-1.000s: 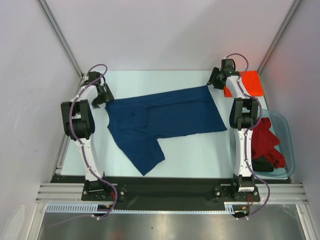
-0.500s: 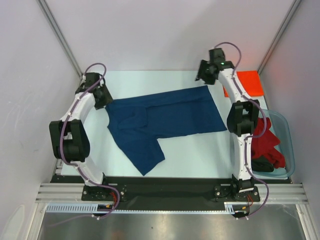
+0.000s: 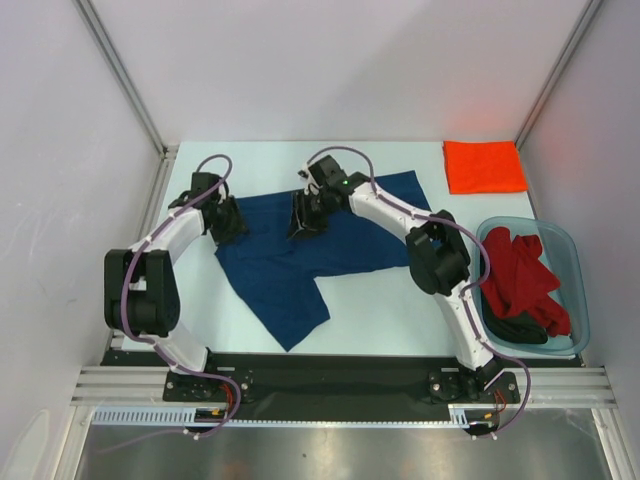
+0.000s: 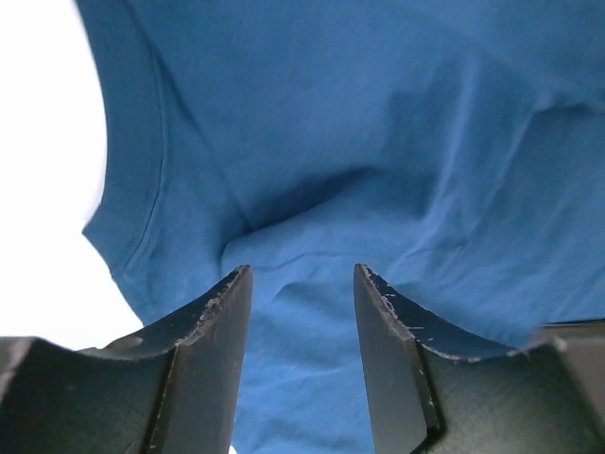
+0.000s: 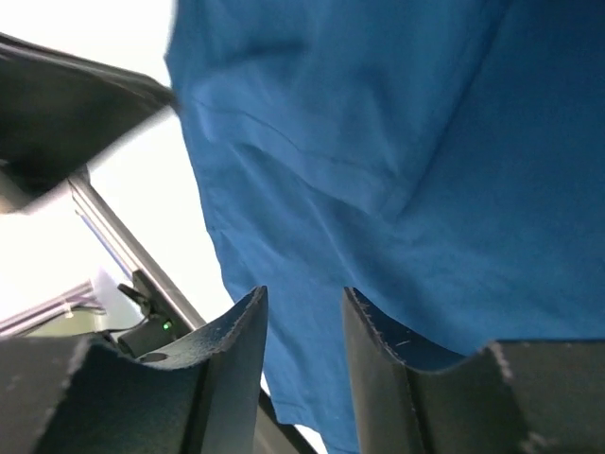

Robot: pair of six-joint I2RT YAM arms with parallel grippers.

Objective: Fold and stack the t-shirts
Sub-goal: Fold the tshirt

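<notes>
A navy blue t-shirt (image 3: 340, 245) lies spread flat on the pale table, one sleeve pointing to the near edge. My left gripper (image 3: 228, 222) hangs over its left edge, jaws part open with creased cloth (image 4: 378, 142) beyond the left gripper (image 4: 302, 270). My right gripper (image 3: 303, 218) hovers over the shirt's upper middle, also open, and the right gripper (image 5: 303, 291) looks down on a seam in the blue cloth (image 5: 425, 142). A folded orange t-shirt (image 3: 483, 165) lies at the back right corner. Red (image 3: 515, 275) and dark (image 3: 522, 328) t-shirts sit bunched in the tub.
The clear bluish plastic tub (image 3: 578, 270) stands at the right edge of the table. Metal frame posts (image 3: 120, 75) and white walls close in the sides and back. The black base rail (image 3: 330, 375) runs along the near edge.
The right arm swung left from the back right corner by the orange shirt to the navy shirt's middle. The left gripper moved nearer, onto the shirt's left edge. Both pairs of jaws narrowed.
</notes>
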